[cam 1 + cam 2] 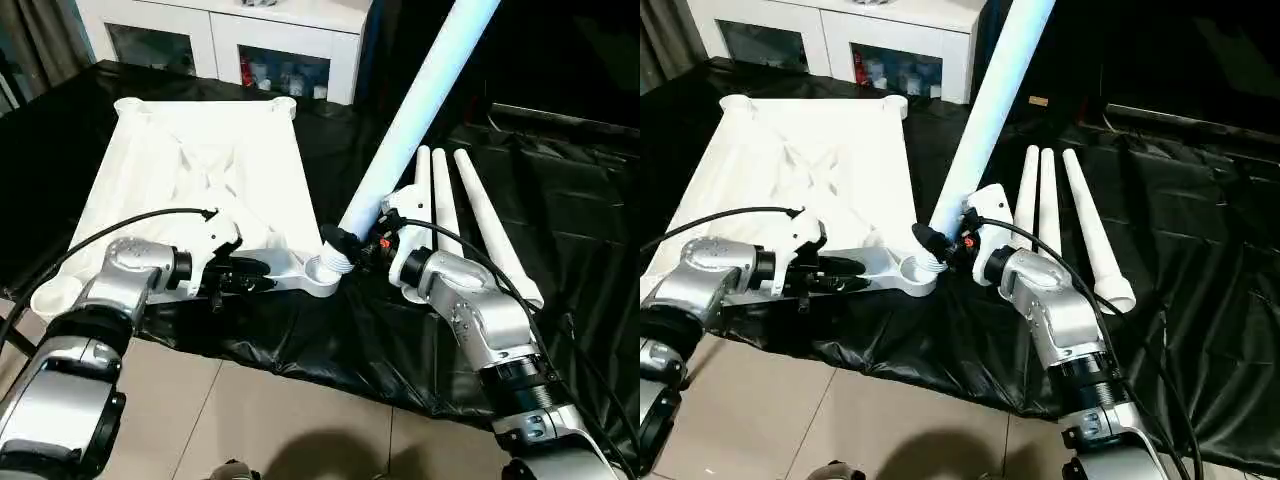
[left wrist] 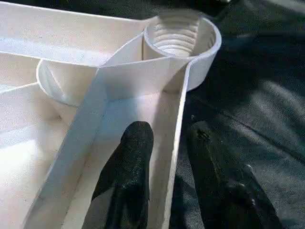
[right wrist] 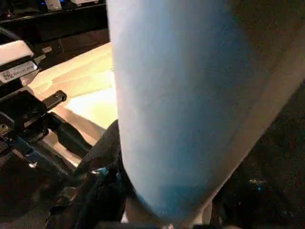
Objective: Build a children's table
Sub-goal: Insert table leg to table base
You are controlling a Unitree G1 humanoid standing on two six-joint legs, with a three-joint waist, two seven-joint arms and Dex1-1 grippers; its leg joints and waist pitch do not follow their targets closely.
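- Tabletop [image 1: 200, 170]: white moulded plastic, lying underside up on a black sheet [image 1: 560, 200] spread over a work table; stiffening ribs cross the underside, and a round socket stands at each rounded corner.
- Near-right socket [image 2: 178, 36]: a short open cup, ridged inside like a thread. No leg is seated in any visible corner.
- Right tool [image 1: 352, 250]: closed on the lower end of a leg [image 1: 415, 110], a long, smooth, white tapered tube leaning up and away to the far right, its foot just beside the near-right socket. Whether the foot has entered the cup cannot be told.
- Left tool [image 2: 171, 157]: set narrowly apart, its two black fingers [image 2: 128, 162] straddling the thin near rim wall of the tabletop just left of that socket; a firm pinch cannot be confirmed.
- Three spare legs [image 1: 470, 220]: lying side by side on the sheet to the right, untouched.
- Progress, as judged: early. The first leg is being offered to its socket; four remain to be fixed, and then the table turned upright.
- White cabinet [image 1: 230, 35]: glass-fronted, at the far edge.
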